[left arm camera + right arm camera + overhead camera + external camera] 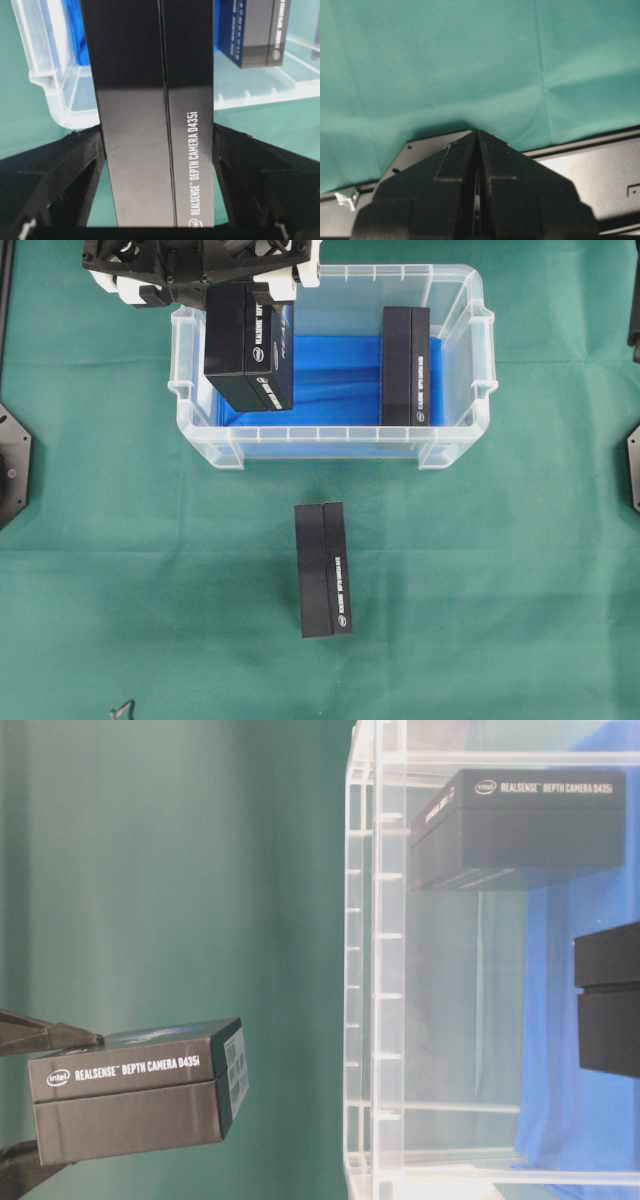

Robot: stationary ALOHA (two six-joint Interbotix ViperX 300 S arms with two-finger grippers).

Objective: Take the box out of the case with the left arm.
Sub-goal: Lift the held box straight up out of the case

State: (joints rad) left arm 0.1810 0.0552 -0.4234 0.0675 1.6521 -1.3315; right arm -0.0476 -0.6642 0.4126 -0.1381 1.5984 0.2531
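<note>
My left gripper (248,285) is shut on a black box (248,345) printed "RealSense Depth Camera D435i". It holds the box from above, over the left part of the case (330,432). In the table-level view, which is turned on its side, the held box (135,1090) hangs wholly outside the case's open rim (362,970). In the left wrist view both black fingers (85,160) press the box's (150,100) sides, with the case (55,100) below. My right gripper (479,137) is shut with nothing in it.
A second black box (405,365) stands on the blue cloth (335,370) at the case's right side. A third box (323,570) lies on the green table cloth in front of the case. A grey metal plate (600,175) lies under the right gripper.
</note>
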